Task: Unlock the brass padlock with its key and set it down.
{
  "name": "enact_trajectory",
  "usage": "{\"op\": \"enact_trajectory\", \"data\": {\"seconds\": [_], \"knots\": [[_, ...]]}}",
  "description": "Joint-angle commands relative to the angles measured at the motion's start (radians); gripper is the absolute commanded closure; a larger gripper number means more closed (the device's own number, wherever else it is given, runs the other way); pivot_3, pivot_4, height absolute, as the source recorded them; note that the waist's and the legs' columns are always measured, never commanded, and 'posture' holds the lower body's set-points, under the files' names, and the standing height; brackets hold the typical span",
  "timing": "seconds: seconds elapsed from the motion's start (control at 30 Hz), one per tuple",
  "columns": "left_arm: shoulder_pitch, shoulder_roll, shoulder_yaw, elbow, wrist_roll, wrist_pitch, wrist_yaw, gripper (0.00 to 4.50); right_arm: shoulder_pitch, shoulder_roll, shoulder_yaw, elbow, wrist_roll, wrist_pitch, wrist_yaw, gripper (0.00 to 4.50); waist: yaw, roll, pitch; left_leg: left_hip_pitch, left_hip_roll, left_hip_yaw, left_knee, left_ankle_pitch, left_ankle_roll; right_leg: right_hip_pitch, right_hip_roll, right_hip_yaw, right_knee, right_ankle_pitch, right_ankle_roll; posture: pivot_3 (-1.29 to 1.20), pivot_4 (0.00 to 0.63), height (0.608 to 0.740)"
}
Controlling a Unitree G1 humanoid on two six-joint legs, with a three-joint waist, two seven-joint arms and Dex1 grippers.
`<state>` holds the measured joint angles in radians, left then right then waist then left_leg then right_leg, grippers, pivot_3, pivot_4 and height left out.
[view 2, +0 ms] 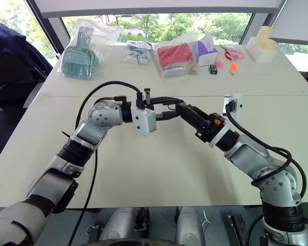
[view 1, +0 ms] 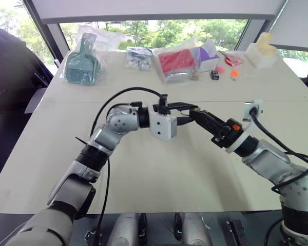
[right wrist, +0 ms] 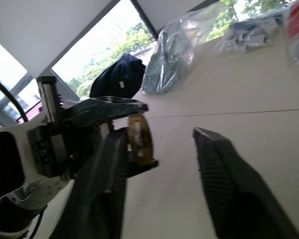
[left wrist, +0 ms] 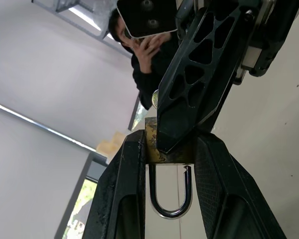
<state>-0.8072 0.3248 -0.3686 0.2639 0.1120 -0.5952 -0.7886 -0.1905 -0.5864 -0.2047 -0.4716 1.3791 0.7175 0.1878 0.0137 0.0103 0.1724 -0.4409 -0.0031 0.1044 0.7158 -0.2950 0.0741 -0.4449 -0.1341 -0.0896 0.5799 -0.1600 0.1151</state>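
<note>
the brass padlock [left wrist: 162, 149] is clamped in the left gripper [left wrist: 170, 149], shackle sprung open; the right gripper [right wrist: 162, 149] is closing beside it, above the table [view 1: 159, 169].

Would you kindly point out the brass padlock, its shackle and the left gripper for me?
brass padlock [left wrist: 152, 144]: left wrist view, on its brass body.
shackle [left wrist: 169, 211]: left wrist view, bottom of the loop.
left gripper [left wrist: 172, 164]: left wrist view, midway between its fingertips.
</note>
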Motion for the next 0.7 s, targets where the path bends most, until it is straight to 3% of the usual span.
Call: {"op": "enact_trajectory", "data": {"seconds": [0.03, 0.23, 0.3, 0.47, 0.6, 0.7], "knots": [[-0.009, -0.005, 0.01, -0.042, -0.018, -0.016, -0.001, 3.75, -0.005, 0.01, -0.022, -0.009, -0.004, -0.002, -0.004, 4.48, 0.001, 0.0, 0.0, 0.0, 0.0, 0.0, 0.0, 0.0, 0.0, 0.0, 0.0, 0.0, 0.0, 0.0, 0.0, 0.0, 0.15, 0.735], [-0.015, 0.001, 0.011, -0.027, -0.016, -0.011, -0.011, 3.75, 0.0, 0.023, -0.024, -0.015, -0.014, 0.003, -0.003, 4.48, 0.0, 0.0, 0.0, 0.0, 0.0, 0.0, 0.0, 0.0, 0.0, 0.0, 0.0, 0.0, 0.0, 0.0, 0.0, 0.0, 0.15, 0.735], [-0.017, 0.007, 0.009, -0.023, -0.027, 0.016, -0.031, 2.72, 0.0, 0.026, -0.024, -0.014, -0.023, 0.003, -0.005, 4.5, 0.0, 0.0, 0.0, 0.0, 0.0, 0.0, 0.0, 0.0, 0.0, 0.0, 0.0, 0.0, 0.0, 0.0, 0.0, 0.0, 0.15, 0.735], [-0.005, 0.028, 0.035, -0.044, -0.135, 0.234, -0.135, 0.95, 0.004, 0.024, -0.036, -0.009, -0.04, 0.002, -0.01, 4.5, -0.001, 0.0, 0.0, 0.0, 0.0, 0.0, 0.0, 0.0, 0.0, 0.0, 0.0, 0.0, 0.0, 0.0, 0.0, 0.0, 0.15, 0.735], [-0.023, 0.025, 0.106, -0.083, -0.3, 0.546, -0.188, 0.95, 0.005, 0.018, -0.049, 0.002, -0.045, 0.004, -0.009, 4.5, -0.001, 0.0, 0.0, 0.0, 0.0, 0.0, 0.0, 0.0, 0.0, 0.0, 0.0, 0.0, 0.0, 0.0, 0.0, 0.0, 0.15, 0.735], [-0.052, 0.016, 0.128, -0.06, -0.284, 0.58, -0.164, 0.95, -0.005, 0.02, -0.049, 0.008, -0.048, 0.004, -0.006, 4.5, 0.0, 0.0, 0.0, 0.0, 0.0, 0.0, 0.0, 0.0, 0.0, 0.0, 0.0, 0.0, 0.0, 0.0, 0.0, 0.0, 0.15, 0.735]]}}
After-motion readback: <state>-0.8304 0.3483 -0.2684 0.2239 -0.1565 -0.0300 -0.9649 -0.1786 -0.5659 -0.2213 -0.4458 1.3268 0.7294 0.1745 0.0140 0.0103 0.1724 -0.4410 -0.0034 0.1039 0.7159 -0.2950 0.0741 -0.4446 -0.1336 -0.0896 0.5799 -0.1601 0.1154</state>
